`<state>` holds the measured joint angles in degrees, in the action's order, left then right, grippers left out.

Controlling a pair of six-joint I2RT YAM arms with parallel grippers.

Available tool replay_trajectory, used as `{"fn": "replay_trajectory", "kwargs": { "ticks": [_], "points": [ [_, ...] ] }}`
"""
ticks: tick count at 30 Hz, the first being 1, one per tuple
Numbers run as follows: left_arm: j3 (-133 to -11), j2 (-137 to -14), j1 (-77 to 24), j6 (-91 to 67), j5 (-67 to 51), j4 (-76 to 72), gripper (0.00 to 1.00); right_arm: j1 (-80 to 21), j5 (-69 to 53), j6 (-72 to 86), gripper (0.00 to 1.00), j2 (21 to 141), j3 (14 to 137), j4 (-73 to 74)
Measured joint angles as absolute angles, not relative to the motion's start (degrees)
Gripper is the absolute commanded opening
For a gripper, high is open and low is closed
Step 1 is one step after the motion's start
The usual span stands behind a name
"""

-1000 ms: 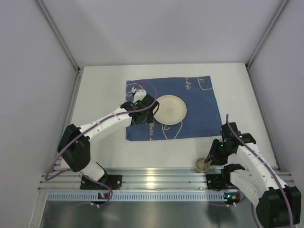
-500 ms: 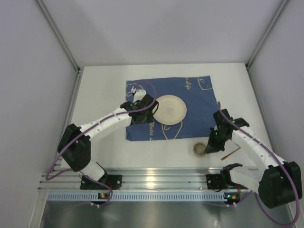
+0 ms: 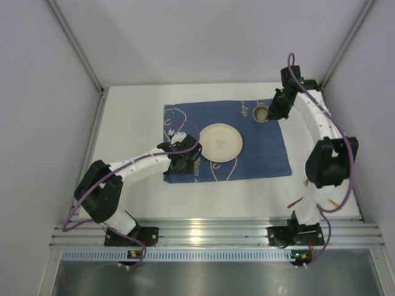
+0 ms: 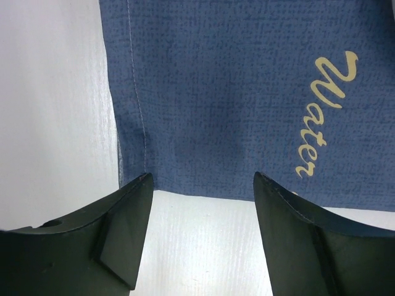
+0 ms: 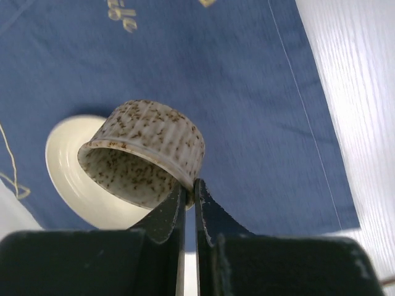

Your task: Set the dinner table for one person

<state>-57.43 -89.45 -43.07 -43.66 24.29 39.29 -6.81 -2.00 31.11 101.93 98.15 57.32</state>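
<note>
A blue cloth (image 3: 259, 148) with pale line drawings lies on the white dinner table (image 3: 129, 117). A cream plate (image 3: 220, 142) sits on its middle. My right gripper (image 3: 273, 114) is shut on the rim of a speckled cup (image 3: 261, 113) and holds it above the cloth's far right corner. In the right wrist view the cup (image 5: 145, 151) hangs tilted over the cloth (image 5: 247, 92), with the plate (image 5: 68, 179) behind it. My left gripper (image 3: 183, 164) is open and empty over the cloth's near left corner (image 4: 133, 176); its fingertips (image 4: 133, 203) straddle the cloth's edge.
A thin brown utensil (image 3: 299, 198) lies on the table near the right arm's base. The ribbed aluminium rail (image 3: 203, 231) runs along the near edge. Grey walls (image 3: 37, 92) close in the table on three sides.
My right arm lifted the speckled cup from the table's near right and carried it to above the cloth's far right corner. My left gripper moved down over the cloth's near left corner.
</note>
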Motion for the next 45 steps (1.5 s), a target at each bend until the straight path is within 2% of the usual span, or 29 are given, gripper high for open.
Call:
{"fn": "replay_trajectory", "kwargs": {
  "ticks": [8,15,18,19,21,22,25,29,32,35,40,45],
  "points": [
    [-58.3,-88.6,-42.7,-43.1,23.4,39.9,0.71,-5.8,-2.6,38.0,0.00,133.8,132.3,60.8],
    [-59.7,-88.6,-41.9,-41.9,23.4,40.3,0.71,-5.1,-3.7,42.8,0.01,139.3,135.0,60.9],
    [-59.7,-88.6,-41.0,-41.3,23.2,40.3,0.71,-4.7,-3.8,44.0,0.35,140.2,134.2,61.1],
    [-59.7,-88.6,-40.7,-41.1,23.1,40.3,0.71,-4.7,-3.8,44.4,0.57,140.4,134.0,61.1],
    [-59.7,-88.6,-40.0,-40.5,22.7,40.2,0.71,-4.6,-4.1,44.7,0.72,140.5,133.9,61.2],
    [-59.8,-88.6,-39.6,-40.2,22.3,40.3,0.71,-4.5,-4.2,44.5,0.86,140.5,134.0,61.1],
    [-60.4,-88.8,-38.8,-39.2,21.5,40.2,0.72,-4.2,-4.6,43.8,1.00,140.5,134.0,61.0],
    [-62.0,-89.8,-38.7,-38.0,19.9,39.7,0.71,-3.4,-5.2,41.8,1.00,138.9,133.3,60.8],
    [-62.6,-89.8,-38.7,-37.4,18.4,39.9,0.71,-1.5,-3.7,39.4,1.00,131.9,126.3,59.6],
    [-62.6,-89.8,-38.7,-37.3,16.8,39.9,0.70,3.6,-0.6,37.1,1.00,117.3,111.6,58.4],
    [-61.1,-89.5,-38.7,-37.3,12.7,39.4,0.68,18.5,5.1,35.4,1.00,91.8,86.1,56.8],
    [-60.6,-89.5,-39.4,-36.9,9.2,39.3,0.66,27.1,7.7,34.0,1.00,79.2,64.1,57.5]
  ]
}}
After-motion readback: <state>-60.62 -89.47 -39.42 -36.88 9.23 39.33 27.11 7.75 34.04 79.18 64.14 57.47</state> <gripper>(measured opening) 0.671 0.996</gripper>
